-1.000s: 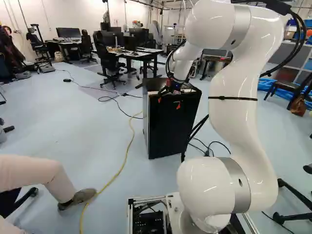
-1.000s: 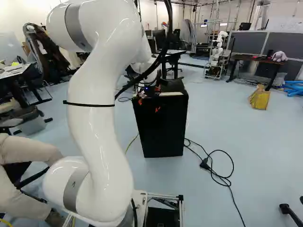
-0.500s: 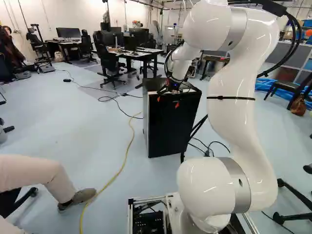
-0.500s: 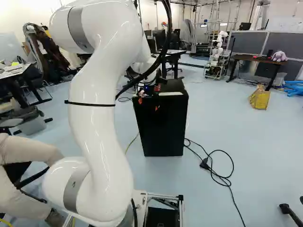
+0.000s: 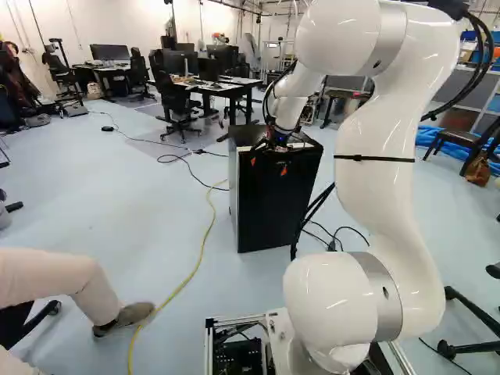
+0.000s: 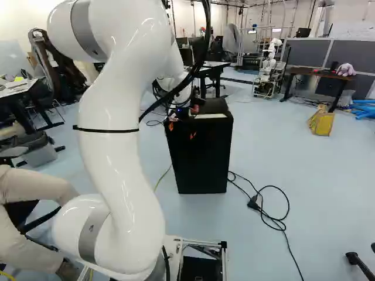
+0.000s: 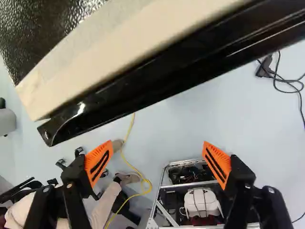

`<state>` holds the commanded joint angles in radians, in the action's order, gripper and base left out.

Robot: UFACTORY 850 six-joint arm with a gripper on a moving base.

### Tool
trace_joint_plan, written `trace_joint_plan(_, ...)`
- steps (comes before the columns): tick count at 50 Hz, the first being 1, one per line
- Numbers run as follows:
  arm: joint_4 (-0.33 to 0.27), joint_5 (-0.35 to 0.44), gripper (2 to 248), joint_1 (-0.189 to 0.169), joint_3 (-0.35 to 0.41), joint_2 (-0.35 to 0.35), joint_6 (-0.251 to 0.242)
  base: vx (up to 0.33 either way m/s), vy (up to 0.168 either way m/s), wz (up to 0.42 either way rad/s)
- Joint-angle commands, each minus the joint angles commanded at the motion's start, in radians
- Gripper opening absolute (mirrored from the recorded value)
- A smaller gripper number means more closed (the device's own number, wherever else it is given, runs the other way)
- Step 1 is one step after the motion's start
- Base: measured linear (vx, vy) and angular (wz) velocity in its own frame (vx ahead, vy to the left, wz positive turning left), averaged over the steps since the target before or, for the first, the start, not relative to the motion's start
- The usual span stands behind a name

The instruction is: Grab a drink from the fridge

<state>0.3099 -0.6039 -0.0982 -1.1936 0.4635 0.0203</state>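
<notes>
Searched all three views for the drink: not sighted. Judged to be inside the fridge, upright on the floor ahead of the base. Noted a textured black top, a pale strip beside it and a glossy black edge along the front. Cannot confirm from these views a fully seated door, nor the hinge side.

Found the tool at the upper front of the fridge, fingers apart, orange pads well separated, nothing between them. Seen in the wrist view on the near side of the glossy edge, without evident contact.

Judged step in hand: opening the door. Rated as early work, with retrieval still to do. Recommended: settle first on the free side of the door, then align one finger with a lip or gap there. Advance slowly, keeping the pads square to the edge. Avoid pressing on the smooth face; likely to slip, or to rock the whole fridge. Once engaged, pull gently along the door's arc rather than straight back.

Allow swing room between fridge and moving base. Keep the arm out of that arc. Watch the black cable beside the fridge and the yellow cable on the other side; avoid driving over either.
</notes>
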Motion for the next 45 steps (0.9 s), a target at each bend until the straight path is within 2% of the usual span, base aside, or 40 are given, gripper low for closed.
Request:
trace_joint_plan(9,0.0,0.018,247,0.005,0.047,-0.033,0.0,0.0,0.0,0.0)
trace_joint_plan(18,-0.004,0.069,247,0.011,0.094,-0.067,0.0,0.0,0.0,0.0)
trace_joint_plan(45,-0.088,0.341,247,0.026,0.236,-0.176,0.0,0.0,0.0,0.0)
